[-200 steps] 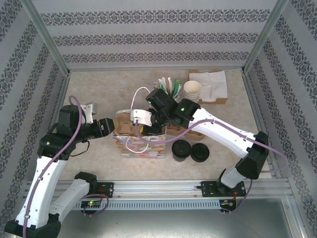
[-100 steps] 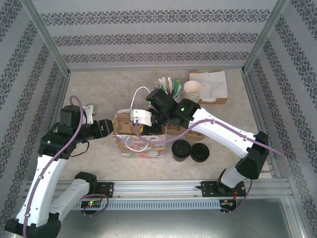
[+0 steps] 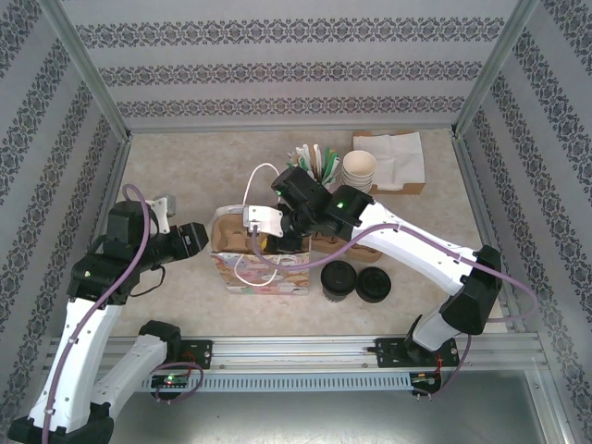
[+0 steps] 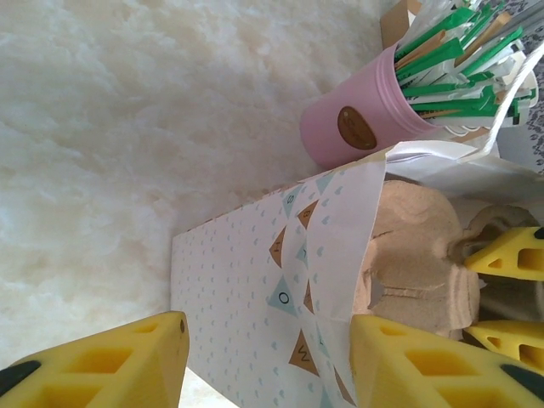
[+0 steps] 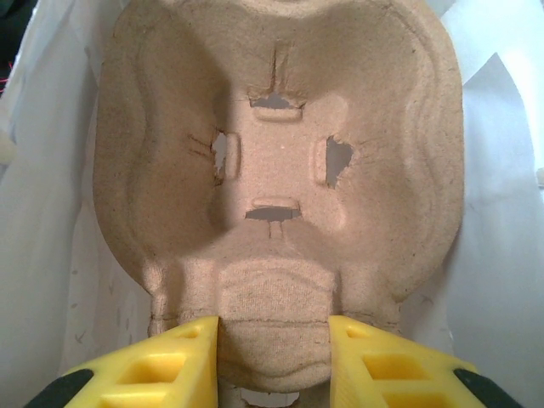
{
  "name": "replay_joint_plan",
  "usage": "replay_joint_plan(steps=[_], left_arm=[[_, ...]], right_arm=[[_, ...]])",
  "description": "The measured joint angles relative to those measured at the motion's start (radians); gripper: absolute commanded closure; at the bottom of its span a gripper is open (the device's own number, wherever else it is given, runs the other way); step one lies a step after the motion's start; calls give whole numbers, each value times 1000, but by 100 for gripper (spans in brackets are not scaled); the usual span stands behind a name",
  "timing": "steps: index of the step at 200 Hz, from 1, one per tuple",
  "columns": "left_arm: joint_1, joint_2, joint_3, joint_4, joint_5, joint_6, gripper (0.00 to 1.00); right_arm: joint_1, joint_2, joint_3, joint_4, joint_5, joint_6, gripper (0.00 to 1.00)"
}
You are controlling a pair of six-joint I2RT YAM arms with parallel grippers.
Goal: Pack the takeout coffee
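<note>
Inside a robotics lab's test booth: aluminium posts [image 3: 89,74] frame wallpapered panels [image 3: 296,69] around a tabletop [image 3: 185,166] (stocked café-style with paper cups [image 3: 359,168] and napkins [image 3: 400,153]), with two robot arms [image 3: 416,245] bolted to a rail [image 3: 296,347].

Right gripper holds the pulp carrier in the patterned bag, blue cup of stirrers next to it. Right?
No: the cup of stirrers is pink, not blue; the left wrist view shows it. The right gripper does hold the pulp carrier in the patterned bag.

Two black lids [image 3: 339,277] [image 3: 374,283], one paper bag [image 3: 264,276], two pulp carriers [image 5: 280,170]
</note>
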Motion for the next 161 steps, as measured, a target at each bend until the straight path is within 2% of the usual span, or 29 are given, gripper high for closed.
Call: replay_joint_plan(steps=[57, 161], left_arm=[[0, -46, -58, 114, 101, -60, 47], [0, -56, -103, 217, 206, -110, 49]], right_arm=[[6, 7, 0, -6, 10, 0, 66], [11, 90, 85, -124, 44, -4, 67]])
